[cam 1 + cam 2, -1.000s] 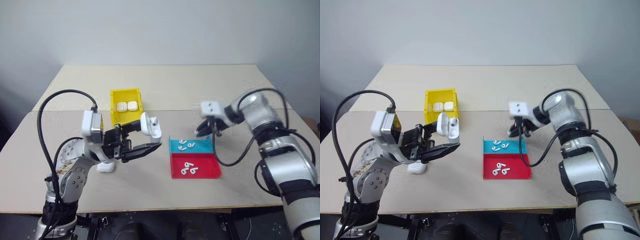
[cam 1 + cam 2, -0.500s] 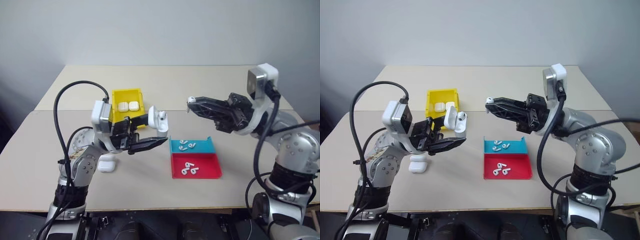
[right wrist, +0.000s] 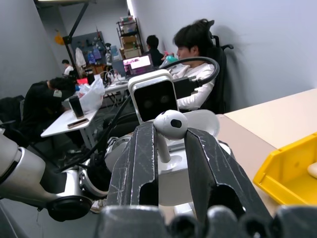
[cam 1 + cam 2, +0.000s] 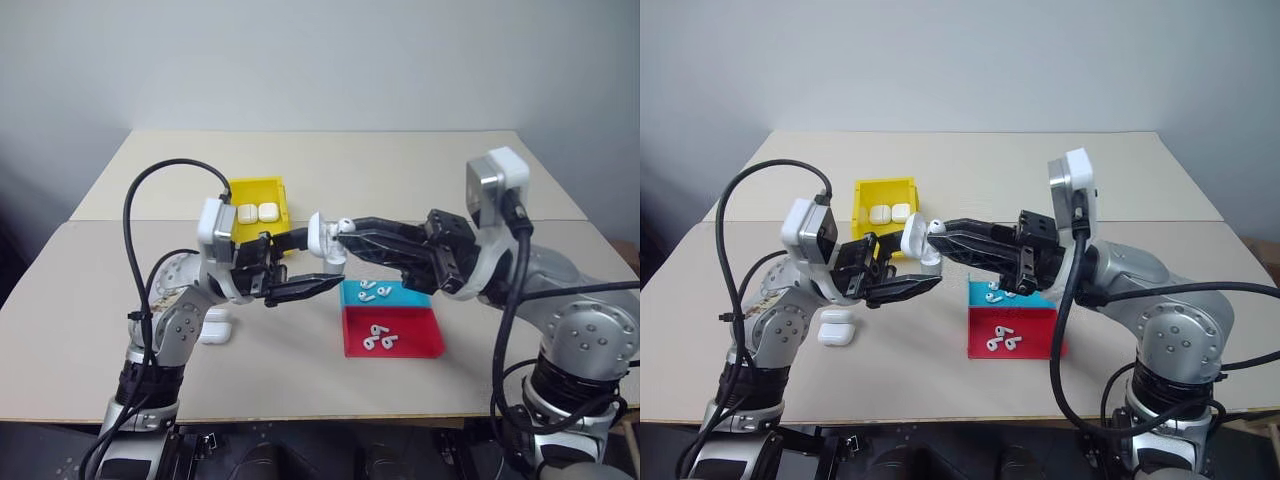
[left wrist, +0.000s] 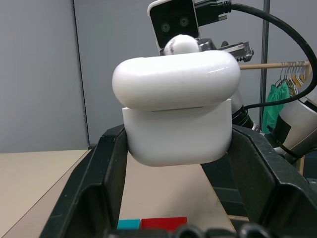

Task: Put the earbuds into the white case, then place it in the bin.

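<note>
1. A spare white case (image 4: 214, 327) lies on the desk (image 4: 300, 380) at the far left, below the left arm.
2. The left gripper (image 4: 300, 267) is raised above the desk, its jaws clamped on the white case (image 5: 176, 111), which it holds by the lower body with the lid standing open.
3. Behind it, the yellow bin (image 4: 257, 205) sits on the desk with two closed white cases (image 4: 256, 212) side by side inside.
4. The right gripper (image 4: 347, 229) reaches across from the right, its jaws pinching one earbud (image 3: 170, 124) by the bud end, stem hanging down, right at the open top of the held case; whether they touch cannot be told.
5. Below the right gripper a shallow tray rests on the desk, its teal half (image 4: 408, 293) farther from the robot and its red half (image 4: 415, 332) nearer.
6. Loose earbuds (image 4: 376, 338) lie in both halves, three in the teal and a small cluster in the red.
7. In the right wrist view, people (image 3: 195, 59) sit at desks in the room behind.
</note>
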